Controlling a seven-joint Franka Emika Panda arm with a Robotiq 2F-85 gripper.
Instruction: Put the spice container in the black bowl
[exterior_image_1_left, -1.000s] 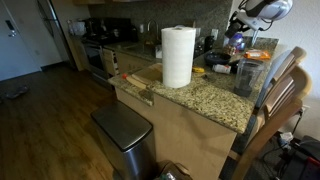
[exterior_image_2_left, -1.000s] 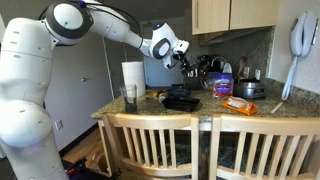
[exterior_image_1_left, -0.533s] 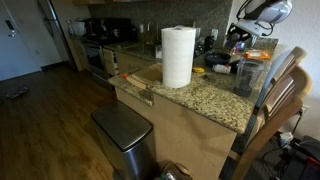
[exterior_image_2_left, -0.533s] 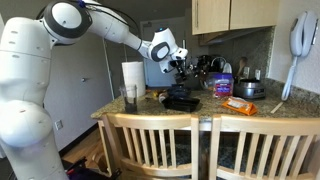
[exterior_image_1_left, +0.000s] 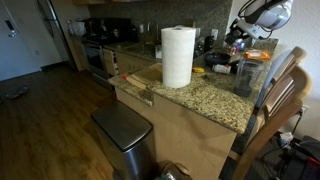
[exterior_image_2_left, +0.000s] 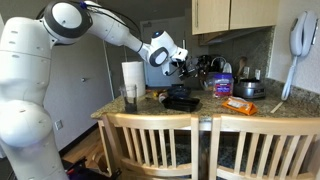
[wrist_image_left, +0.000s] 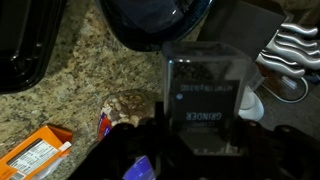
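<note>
The arm (exterior_image_2_left: 110, 28) reaches over the granite table (exterior_image_1_left: 215, 100). A paper towel roll (exterior_image_2_left: 133, 76) stands near the black bowl (exterior_image_2_left: 182, 100). Above the bowl, the jaws grip the spice container (wrist_image_left: 208, 95) on both sides, holding it clear of the rim.

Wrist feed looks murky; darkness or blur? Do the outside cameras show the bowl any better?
Wrist view: mostly darkness, plus softness; the spice container sits too close to focus, its label barely legible, but the granite counter is lit. In an exterior view the black bowl is a small, featureless dark shape; in an exterior view the paper towel roll is near blown-out white.
</note>
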